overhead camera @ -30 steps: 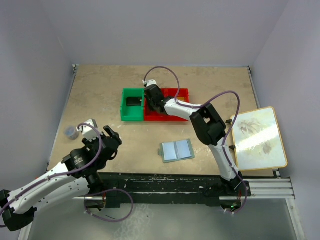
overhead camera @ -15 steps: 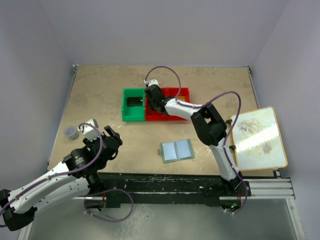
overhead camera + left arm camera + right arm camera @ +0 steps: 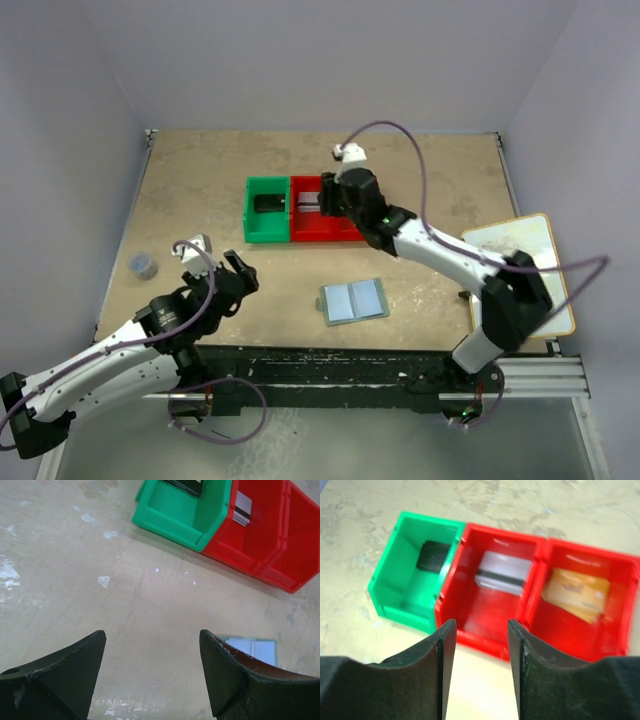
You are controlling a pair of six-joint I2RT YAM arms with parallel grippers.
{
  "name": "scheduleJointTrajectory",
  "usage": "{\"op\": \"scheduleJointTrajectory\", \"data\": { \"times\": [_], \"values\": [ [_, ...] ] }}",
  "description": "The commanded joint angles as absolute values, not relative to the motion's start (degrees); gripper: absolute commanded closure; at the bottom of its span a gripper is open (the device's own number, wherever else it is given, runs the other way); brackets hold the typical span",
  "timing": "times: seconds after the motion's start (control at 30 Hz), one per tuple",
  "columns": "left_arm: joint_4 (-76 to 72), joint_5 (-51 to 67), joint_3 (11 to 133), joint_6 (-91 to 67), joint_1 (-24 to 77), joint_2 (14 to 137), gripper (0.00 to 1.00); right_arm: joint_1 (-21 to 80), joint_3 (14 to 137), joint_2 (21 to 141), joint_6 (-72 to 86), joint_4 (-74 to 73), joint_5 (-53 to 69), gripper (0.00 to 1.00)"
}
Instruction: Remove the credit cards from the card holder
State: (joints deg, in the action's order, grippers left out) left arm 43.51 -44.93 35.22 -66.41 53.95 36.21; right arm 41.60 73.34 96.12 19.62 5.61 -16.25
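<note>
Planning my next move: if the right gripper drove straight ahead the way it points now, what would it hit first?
Probably the middle red bin, either its near wall or the striped grey card lying inside; depth is unclear from the wrist view.

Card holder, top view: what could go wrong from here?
1. The card holder lies open and flat with neither gripper on it. Whether a card remains inside cannot be told. A one-gripper pull would likely drag it rather than free a card.
2. The right gripper hangs open over the near wall of the red bins. Pulling back low might clip that wall and shift them.
</note>
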Motion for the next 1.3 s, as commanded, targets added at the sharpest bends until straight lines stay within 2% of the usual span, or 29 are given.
{"op": "scheduleJointTrajectory", "data": {
  "times": [0.0,0.03,0.07,0.13,0.17,0.2,0.3,0.4,0.57,0.67,0.87,1.27],
  "values": [
    [32.39,-37.23,32.41,-61.89,53.66,37.54,0.27,41.29,58.08,78.79,27.29,12.20,-20.51,0.47],
    [30.43,-35.92,31.79,-61.35,53.67,37.78,0.27,41.16,54.19,74.83,28.35,12.97,-20.77,0.44],
    [28.71,-34.69,31.19,-61.04,53.68,38.18,0.27,40.92,50.48,70.71,30.20,13.31,-20.93,0.36],
    [25.75,-32.56,30.43,-60.65,53.68,39.47,0.27,39.76,43.91,62.89,36.55,13.49,-19.28,0.06],
    [24.33,-31.32,30.08,-60.46,53.70,40.35,0.27,38.94,40.35,58.87,38.64,14.44,-17.47,0.01],
    [22.76,-30.19,29.80,-60.31,53.70,41.39,0.27,38.07,37.21,55.12,39.21,15.82,-15.14,0.00],
    [17.55,-25.93,28.42,-60.43,53.78,45.00,0.28,37.44,29.57,45.54,40.43,17.15,-11.37,0.00],
    [12.44,-21.71,26.73,-61.04,54.04,48.12,0.28,37.36,26.76,41.84,41.04,12.51,-8.06,0.00],
    [10.40,-19.90,25.86,-62.57,55.11,52.81,0.29,37.40,26.51,43.29,47.70,-1.92,-5.77,0.12],
    [9.20,-20.56,25.91,-63.29,56.88,54.24,0.29,37.40,23.79,43.07,48.92,-2.62,-4.68,0.21],
    [6.50,-21.18,26.99,-64.20,59.25,59.68,0.29,37.43,20.18,43.27,52.56,-4.04,-2.32,0.31],
    [7.27,-21.81,35.45,-63.80,61.40,73.53,0.29,37.35,21.62,50.94,51.48,-4.62,-2.83,0.36]
  ]
}}
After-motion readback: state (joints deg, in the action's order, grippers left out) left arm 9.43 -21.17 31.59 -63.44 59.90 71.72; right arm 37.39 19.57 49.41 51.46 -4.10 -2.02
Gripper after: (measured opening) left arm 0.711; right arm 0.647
